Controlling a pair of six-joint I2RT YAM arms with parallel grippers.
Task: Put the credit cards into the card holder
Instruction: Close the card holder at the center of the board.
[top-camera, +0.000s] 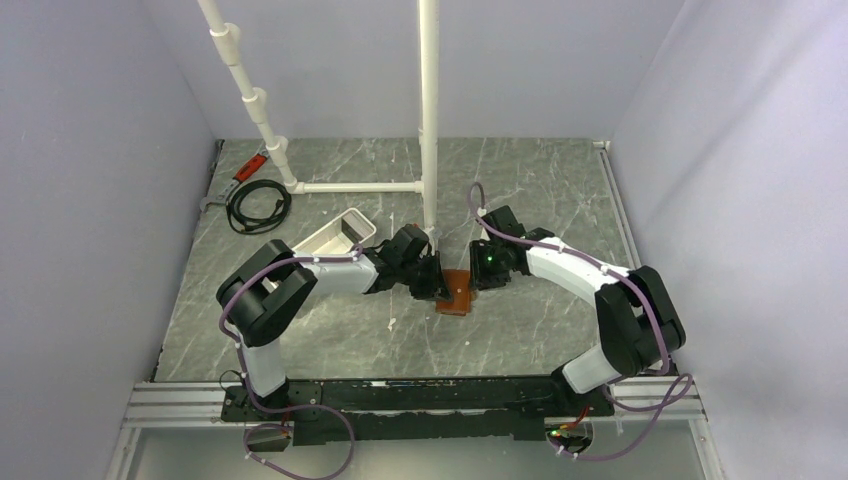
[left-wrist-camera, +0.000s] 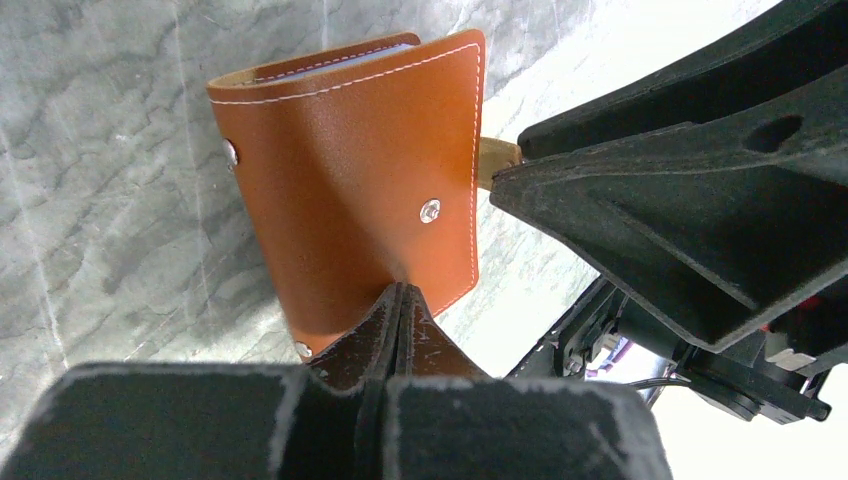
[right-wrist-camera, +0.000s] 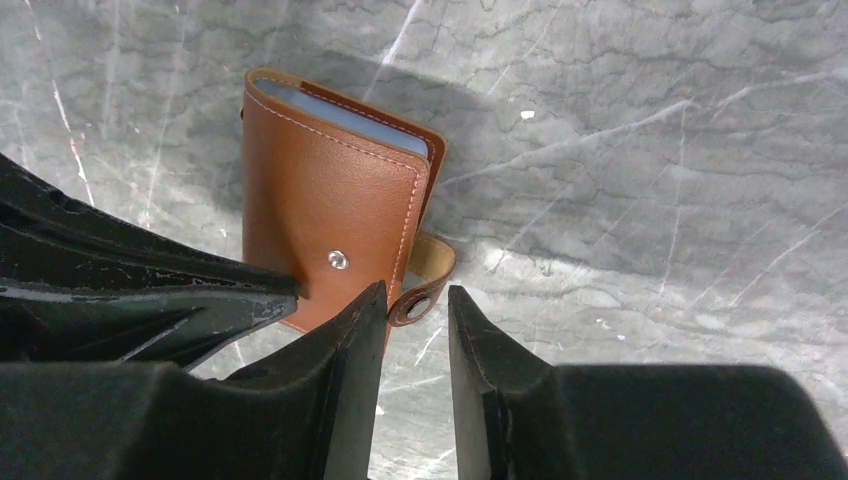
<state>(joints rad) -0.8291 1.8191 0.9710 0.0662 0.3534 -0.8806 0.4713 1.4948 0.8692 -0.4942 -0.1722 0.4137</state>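
Cards (right-wrist-camera: 340, 112) look tucked in the folded holder (left-wrist-camera: 350, 170), which the left gripper (left-wrist-camera: 398, 300) presses down; the right gripper (right-wrist-camera: 410, 330) gapes around the unsnapped strap (right-wrist-camera: 432, 272) at the holder's 3 o'clock.

The card holder (left-wrist-camera: 350, 190) is orange-brown with white stitching and silver studs; the credit card (right-wrist-camera: 345, 113) in it is pale blue. The surface (right-wrist-camera: 650, 150) is grey, marbled with white veins. The fingers (right-wrist-camera: 340, 400) are black.
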